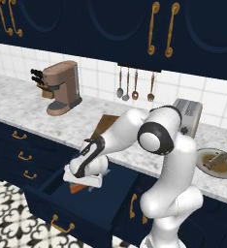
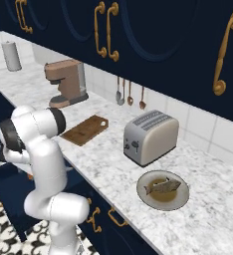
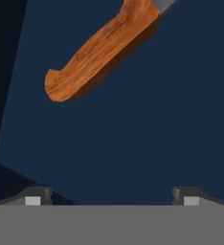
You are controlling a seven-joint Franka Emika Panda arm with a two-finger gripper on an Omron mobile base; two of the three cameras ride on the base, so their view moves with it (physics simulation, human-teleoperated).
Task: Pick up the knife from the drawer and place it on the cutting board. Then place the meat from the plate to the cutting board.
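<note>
The wide navy drawer (image 1: 89, 203) is pulled open, and my gripper (image 1: 85, 183) reaches down into it. In the hand view the knife (image 3: 99, 50), orange handle with a sliver of grey blade, lies on the drawer floor (image 3: 142, 134) above and left of my gripper (image 3: 112, 197). The jaws stand wide open with nothing between them. An orange bit of the knife (image 1: 77, 189) peeks out under the hand. The dark-brown cutting board (image 2: 86, 129) lies on the counter, partly behind my arm (image 1: 105, 124). The meat (image 2: 162, 187) rests on the round plate (image 2: 180, 199), to the right of the toaster.
A silver toaster (image 2: 151, 135) stands between board and plate. A brown coffee machine (image 1: 63, 87) and a knife block (image 1: 39, 80) sit at the back left. Spoons and ladles (image 1: 135, 87) hang on the tiled wall. A paper-towel roll (image 2: 11, 56) stands far left.
</note>
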